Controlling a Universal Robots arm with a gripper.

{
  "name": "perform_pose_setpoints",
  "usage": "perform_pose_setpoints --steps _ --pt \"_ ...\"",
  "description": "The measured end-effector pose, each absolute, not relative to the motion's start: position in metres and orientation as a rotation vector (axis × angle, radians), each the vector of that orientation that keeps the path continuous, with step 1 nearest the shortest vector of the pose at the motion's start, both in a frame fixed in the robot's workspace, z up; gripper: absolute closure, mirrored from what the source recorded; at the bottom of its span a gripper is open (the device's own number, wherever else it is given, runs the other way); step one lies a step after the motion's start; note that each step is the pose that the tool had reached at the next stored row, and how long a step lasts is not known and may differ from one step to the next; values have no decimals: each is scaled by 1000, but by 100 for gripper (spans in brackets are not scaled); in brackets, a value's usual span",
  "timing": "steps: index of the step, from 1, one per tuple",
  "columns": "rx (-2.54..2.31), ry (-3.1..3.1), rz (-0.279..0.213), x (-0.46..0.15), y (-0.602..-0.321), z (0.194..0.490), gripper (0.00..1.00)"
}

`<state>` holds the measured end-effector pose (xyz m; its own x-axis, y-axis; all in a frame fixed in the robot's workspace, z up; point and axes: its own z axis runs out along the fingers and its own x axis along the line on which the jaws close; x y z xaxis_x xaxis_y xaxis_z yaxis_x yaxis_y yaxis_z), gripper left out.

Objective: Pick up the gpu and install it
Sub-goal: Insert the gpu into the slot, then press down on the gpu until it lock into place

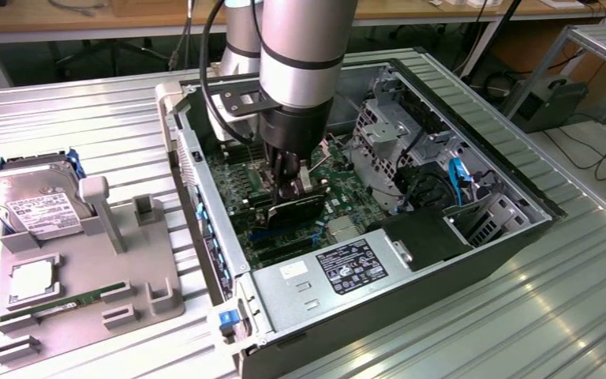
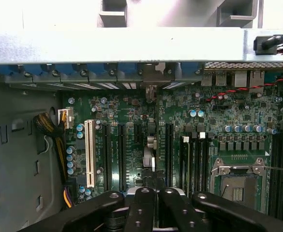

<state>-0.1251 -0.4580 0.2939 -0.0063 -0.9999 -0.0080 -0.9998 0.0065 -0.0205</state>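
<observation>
With the black multi-link gripper down inside the open dark desktop computer case, fingers clamped on the thin dark gpu card that stands on edge, its silvery end bracket toward the rear wall, this looks like the seating step: card sits over the green motherboard, at or just above the slots, can't tell if the edge connector is in yet. In the wrist view the card runs edge-on as a thin vertical strip between the long black expansion slots, its bracket end meeting the row of blue slot clips on the silver rear frame; white PCI slot is beside it, not the target by my read. To do this well: keep card plumb, parallel to the slot, bracket tab lined up with its rear opening before pushing; press straight down, evenly, no twist. Risk is landing on the neighbouring slot or cocking one end. Grey fixture tray holding the boxy silver hard drive sits well apart at the exterior view's left, off the work
</observation>
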Motion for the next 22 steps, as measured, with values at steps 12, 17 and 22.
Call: perform_pose_setpoints --steps 12,17,22 --pt "-2200 2214 -14 -125 -458 294 89" --pt "-2200 2214 -14 -125 -454 293 89" --pt "-2201 2215 -18 -125 -449 288 89"
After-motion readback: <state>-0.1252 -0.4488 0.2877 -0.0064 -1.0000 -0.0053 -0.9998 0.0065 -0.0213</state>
